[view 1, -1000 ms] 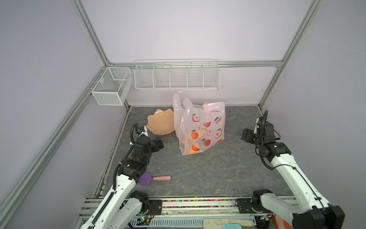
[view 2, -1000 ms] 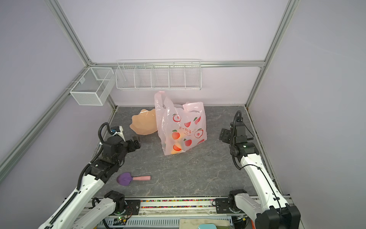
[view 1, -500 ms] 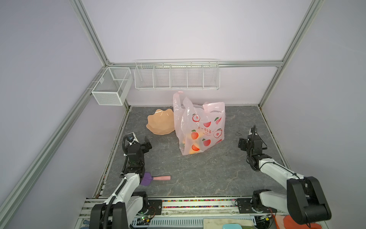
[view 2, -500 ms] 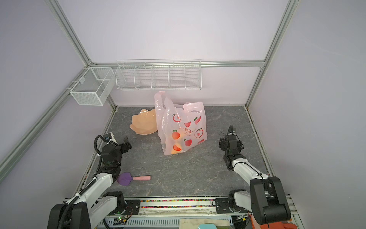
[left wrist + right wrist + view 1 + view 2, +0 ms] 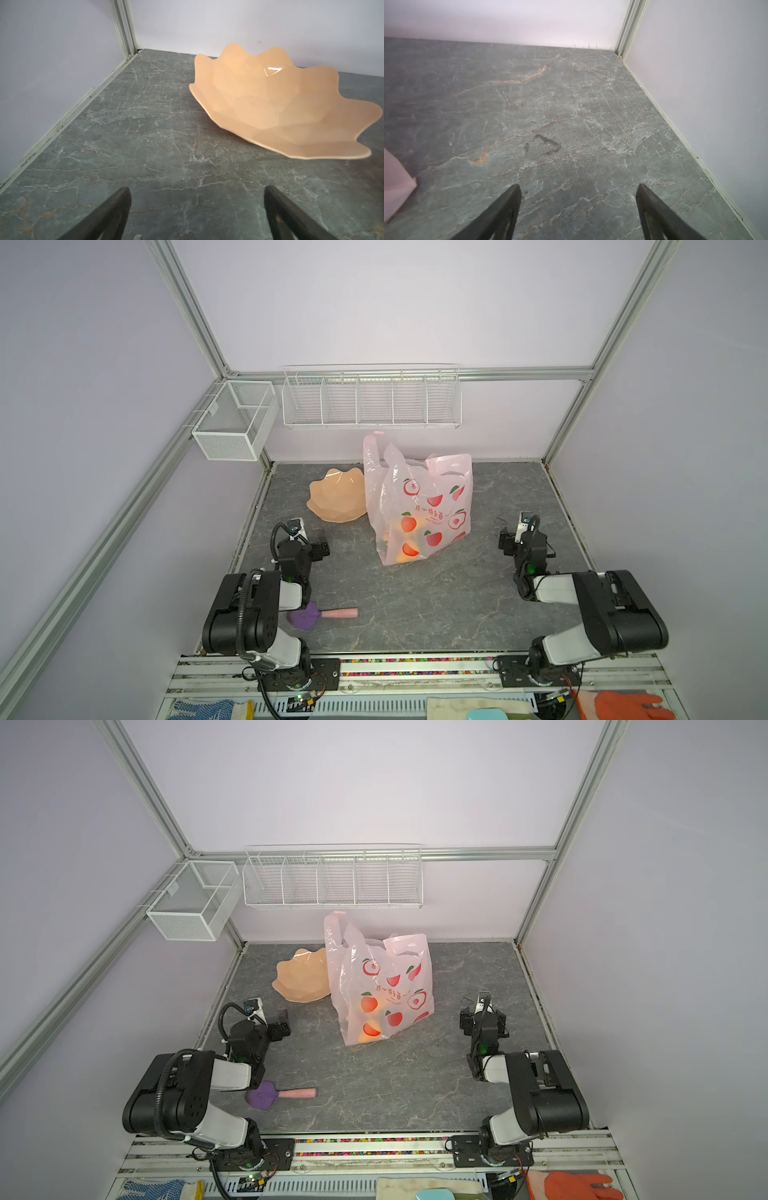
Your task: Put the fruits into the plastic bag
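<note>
The pale pink plastic bag (image 5: pixel 419 506) (image 5: pixel 380 986) with red fruit prints stands upright at mid-table in both top views. Orange and yellow fruits (image 5: pixel 399 554) (image 5: pixel 365 1036) glow through its lower wall; no fruits lie loose on the table. My left gripper (image 5: pixel 316 542) (image 5: pixel 196 191) hangs low over the table, left of the bag, open and empty, pointing at the bowl. My right gripper (image 5: pixel 516 536) (image 5: pixel 579 188) sits low to the bag's right, open and empty. A pink corner of the bag (image 5: pixel 396 187) shows in the right wrist view.
A peach scalloped bowl (image 5: pixel 336 499) (image 5: pixel 270 108) lies empty just left of the bag. A purple-headed, pink-handled utensil (image 5: pixel 305 616) lies near the front, partly under the left arm. Wire baskets (image 5: pixel 235 423) (image 5: pixel 370 400) hang on the back wall. Walls enclose three sides.
Both arms have folded back and down towards the front rail, bringing the grippers low over the table. Both stayed open. The bag, bowl and utensil have not moved.
</note>
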{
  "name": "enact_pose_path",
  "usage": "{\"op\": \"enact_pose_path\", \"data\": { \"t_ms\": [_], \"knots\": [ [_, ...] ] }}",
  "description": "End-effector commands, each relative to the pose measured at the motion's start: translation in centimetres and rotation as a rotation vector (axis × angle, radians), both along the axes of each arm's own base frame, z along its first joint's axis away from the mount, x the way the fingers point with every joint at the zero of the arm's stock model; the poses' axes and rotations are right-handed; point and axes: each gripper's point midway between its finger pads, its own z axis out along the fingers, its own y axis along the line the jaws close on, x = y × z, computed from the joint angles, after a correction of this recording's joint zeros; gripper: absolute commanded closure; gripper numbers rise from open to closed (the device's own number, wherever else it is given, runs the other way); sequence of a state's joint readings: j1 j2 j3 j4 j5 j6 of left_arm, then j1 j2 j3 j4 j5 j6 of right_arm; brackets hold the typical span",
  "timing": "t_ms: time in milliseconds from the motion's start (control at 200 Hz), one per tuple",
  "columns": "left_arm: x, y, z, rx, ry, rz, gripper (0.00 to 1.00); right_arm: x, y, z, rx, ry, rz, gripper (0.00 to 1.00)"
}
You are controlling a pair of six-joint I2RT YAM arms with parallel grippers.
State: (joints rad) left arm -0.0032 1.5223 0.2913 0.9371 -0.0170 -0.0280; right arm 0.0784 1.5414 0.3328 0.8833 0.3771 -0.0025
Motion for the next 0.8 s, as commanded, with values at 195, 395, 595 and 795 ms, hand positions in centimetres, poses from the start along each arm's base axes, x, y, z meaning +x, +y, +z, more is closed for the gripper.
{"op": "enact_pose_path", "data": {
  "t_ms": [195,395,595,795],
  "knots": [
    [2.32,-0.26,2.02,0.013,-0.042,-0.031,0.01,1.18,-0.81,2.14,0.031,-0.084,-0.006,0.11],
    [2.31,-0.24,2.05,0.015,-0.044,-0.030,0.01,1.15,-0.78,2.07,0.030,-0.080,-0.006,0.11],
    [2.30,-0.22,2.04,0.015,-0.044,-0.028,0.01,1.20,-0.79,2.06,0.030,-0.078,-0.006,0.11],
    [2.32,-0.23,2.08,0.014,-0.046,-0.029,0.01,1.13,-0.79,2.01,0.032,-0.077,-0.005,0.11]
  ]
}}
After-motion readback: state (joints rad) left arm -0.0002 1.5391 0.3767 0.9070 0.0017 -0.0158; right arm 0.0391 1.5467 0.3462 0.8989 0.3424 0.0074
